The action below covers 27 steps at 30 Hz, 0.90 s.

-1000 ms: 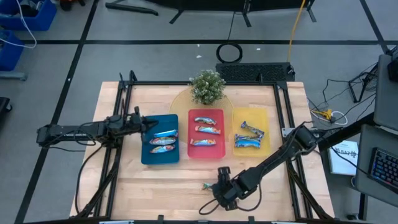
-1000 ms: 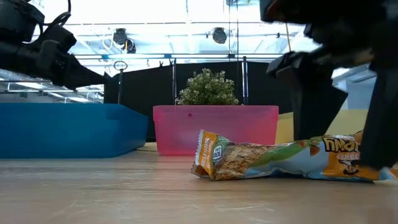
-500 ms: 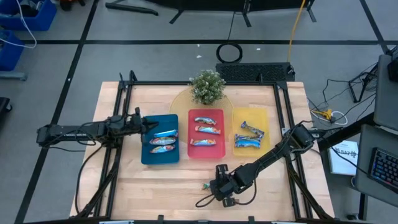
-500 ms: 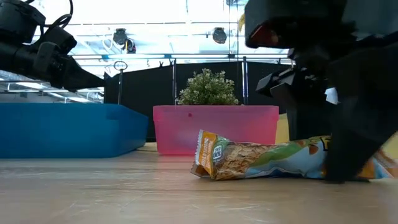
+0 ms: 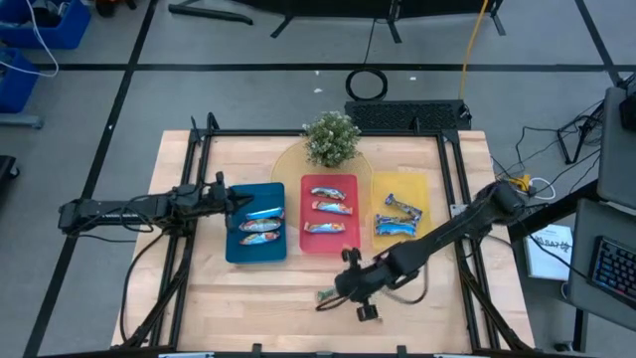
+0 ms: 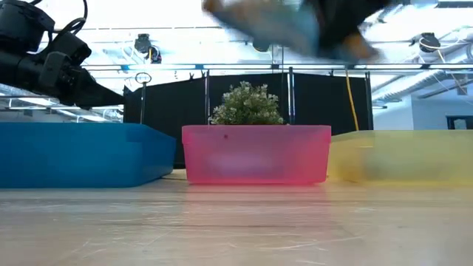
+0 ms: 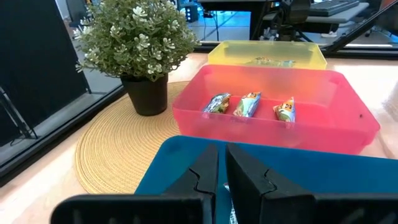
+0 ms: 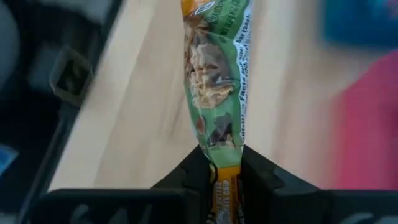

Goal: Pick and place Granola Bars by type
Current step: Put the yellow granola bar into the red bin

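One granola bar (image 8: pixel 216 81) has left the worktop (image 5: pixel 268 293) since half a second ago: we find the left tool (image 7: pixel 221 177) narrow and empty over the blue tray (image 5: pixel 254 223), while the right tool (image 5: pixel 343 291) clamps the green bar in the air near the front edge. We judge it bound for a tray. Beyond the red tray (image 5: pixel 329 213) and yellow tray (image 5: pixel 400 213) stands a potted plant (image 5: pixel 331 138) on its mat; cables cross the grey floor (image 5: pixel 248 89).

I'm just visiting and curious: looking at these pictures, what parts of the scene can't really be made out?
- Low view: the lifted granola bar is a blur at the top edge; its print is unreadable.
- Low view: tray walls hide whatever lies in the blue tray, red tray and yellow tray.
- Right wrist view: the right gripper covers the bar's lower end.
- High view: wrapper print is too small to read.
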Available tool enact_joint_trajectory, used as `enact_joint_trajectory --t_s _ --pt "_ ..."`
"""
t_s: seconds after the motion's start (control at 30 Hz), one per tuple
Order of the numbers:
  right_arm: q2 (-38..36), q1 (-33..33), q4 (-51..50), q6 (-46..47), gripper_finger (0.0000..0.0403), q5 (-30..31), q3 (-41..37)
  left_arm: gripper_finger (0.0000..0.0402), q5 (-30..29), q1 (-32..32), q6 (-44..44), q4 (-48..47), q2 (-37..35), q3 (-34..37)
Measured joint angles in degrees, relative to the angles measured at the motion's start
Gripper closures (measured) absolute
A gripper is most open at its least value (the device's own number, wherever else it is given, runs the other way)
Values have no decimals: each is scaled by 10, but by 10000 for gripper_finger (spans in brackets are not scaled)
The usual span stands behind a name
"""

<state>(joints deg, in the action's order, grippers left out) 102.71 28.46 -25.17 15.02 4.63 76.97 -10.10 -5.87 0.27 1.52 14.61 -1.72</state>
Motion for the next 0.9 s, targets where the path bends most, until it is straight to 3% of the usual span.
enact_joint_trajectory --t_s 0.2,0.43,0.53,0.63,0.77,0.9 --pt "-141 -35 -36 -79 376 88 0 364 0 0 0 0 0 0" --pt "-263 -129 -147 -99 358 168 -39 364 0 0 11 0 0 0" --pt "-291 -199 -146 -88 358 154 -92 364 0 0 13 2 0 0" --pt "-298 -255 -106 -101 373 95 -147 364 -1 0 12 2 0 0" --pt "-301 -281 -20 -146 379 11 -205 364 -1 0 12 3 0 0" --pt "-360 -290 5 -165 369 -3 -247 364 -1 0 12 2 0 0"
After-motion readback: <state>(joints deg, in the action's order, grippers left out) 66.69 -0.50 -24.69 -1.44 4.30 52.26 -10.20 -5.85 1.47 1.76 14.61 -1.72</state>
